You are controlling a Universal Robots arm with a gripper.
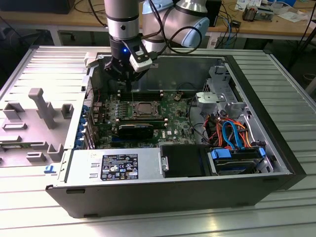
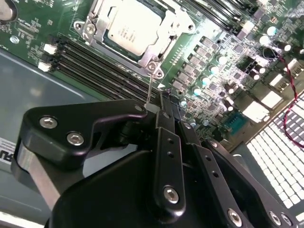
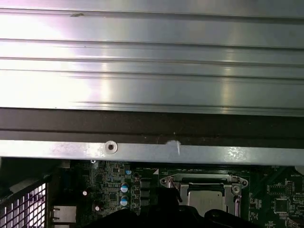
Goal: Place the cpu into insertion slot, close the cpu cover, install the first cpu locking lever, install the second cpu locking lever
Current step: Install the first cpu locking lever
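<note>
Cpu [image 2: 127,28] seated under cpu cover [image 2: 176,23] (tool [image 2: 164,100] partly cut off).

Silver arm tube [image 1: 122,12], black wrist [image 1: 117,45] with a blue light [image 1: 124,49], black claw [image 2: 167,102] studded with silver screws [image 2: 170,192].

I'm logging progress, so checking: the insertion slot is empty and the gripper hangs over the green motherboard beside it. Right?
Not quite. The insertion slot is not empty: the cpu lies in it, as the second wrist view shows. The gripper does hang over the green motherboard beside it.
</note>
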